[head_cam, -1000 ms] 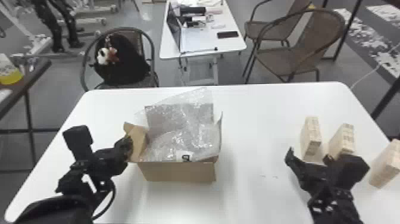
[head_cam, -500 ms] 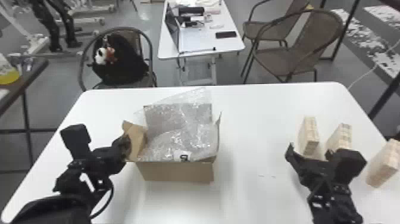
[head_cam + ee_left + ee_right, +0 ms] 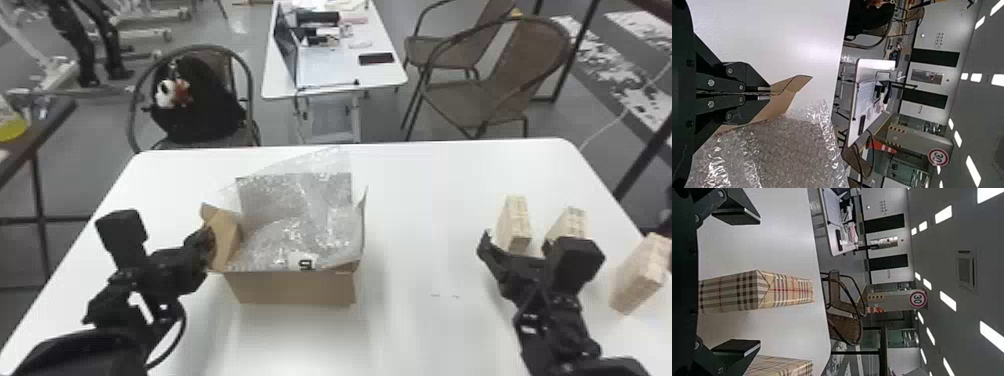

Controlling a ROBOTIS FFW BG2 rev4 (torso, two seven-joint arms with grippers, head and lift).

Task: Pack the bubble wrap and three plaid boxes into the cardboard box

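Closing off-centre, the wide-spread right gripper (image 3: 760,282) could topple the plaid box (image 3: 736,291); tugging, the left gripper (image 3: 770,93) could rip its pinched flap (image 3: 783,98).

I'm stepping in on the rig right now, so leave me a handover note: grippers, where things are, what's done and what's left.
Left gripper: shut on the left flap of the cardboard box.
Right gripper: open, fingers on either side of the leftmost plaid box, not closed on it.
Other plaid boxes: the middle one and the rightmost one stand on the table, right of the cardboard box.
Done: bubble wrap is in the cardboard box, rising past its back edge.
Left: all three plaid boxes to pack.
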